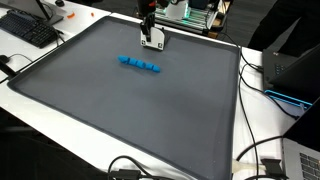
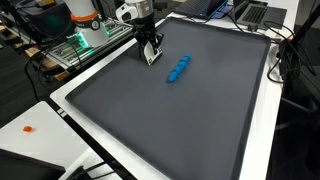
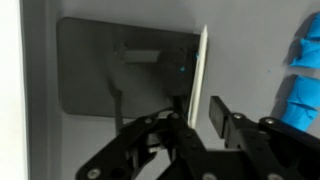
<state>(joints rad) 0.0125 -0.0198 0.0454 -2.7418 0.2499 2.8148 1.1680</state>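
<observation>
My gripper (image 1: pixel 152 40) hangs over the far side of the dark grey mat (image 1: pixel 130 110), also seen in the second exterior view (image 2: pixel 150 52). In the wrist view a thin white slab (image 3: pixel 203 70) stands on edge between the fingers of the gripper (image 3: pixel 203 112). The left finger is close against the slab, while a narrow gap separates it from the right finger pad (image 3: pixel 216 112). The jaws stand partly open. A row of blue blocks (image 1: pixel 139 65) lies on the mat just in front of the gripper, visible in both exterior views (image 2: pixel 179 69) and at the wrist view's right edge (image 3: pixel 305 75).
The mat has a dark grey raised border (image 1: pixel 240 100). A keyboard (image 1: pixel 30 30) sits beyond one corner, with a laptop (image 1: pixel 300 65) and cables (image 1: pixel 262 160) along another side. Electronics (image 2: pixel 85 40) stand behind the arm. A small orange item (image 2: pixel 28 128) lies on the white table.
</observation>
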